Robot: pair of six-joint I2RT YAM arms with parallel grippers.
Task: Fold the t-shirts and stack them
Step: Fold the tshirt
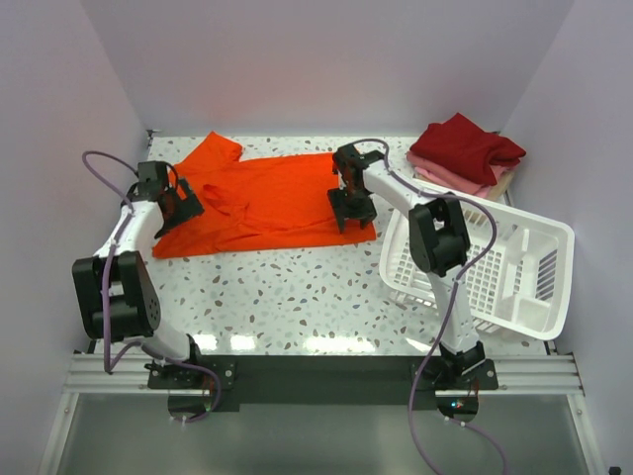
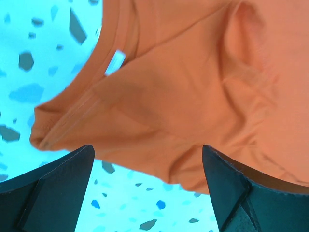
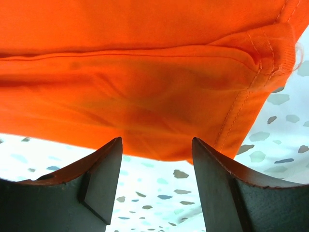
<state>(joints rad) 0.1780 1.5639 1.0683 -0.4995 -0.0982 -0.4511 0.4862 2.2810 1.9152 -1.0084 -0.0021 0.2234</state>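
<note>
Left end effector [image 2: 147,154] spread at t-shirt [image 2: 193,87] collar [image 2: 87,104]; right end effector [image 3: 155,145] at hem [image 3: 239,121].

Orange-red t-shirt [image 1: 262,203]: soft matt cloth, creased, hems stitched. Table [image 1: 297,287]: glossy speckled stone-look top, showing glare. Basket [image 1: 499,277]: smooth white plastic lattice. Dark red t-shirt [image 1: 465,146]: matt cloth.

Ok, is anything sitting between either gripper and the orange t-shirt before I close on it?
Nothing visible. The left gripper is open at the collar edge of the orange t-shirt, the right gripper open at its hem corner; only cloth and table show in front of each.
</note>
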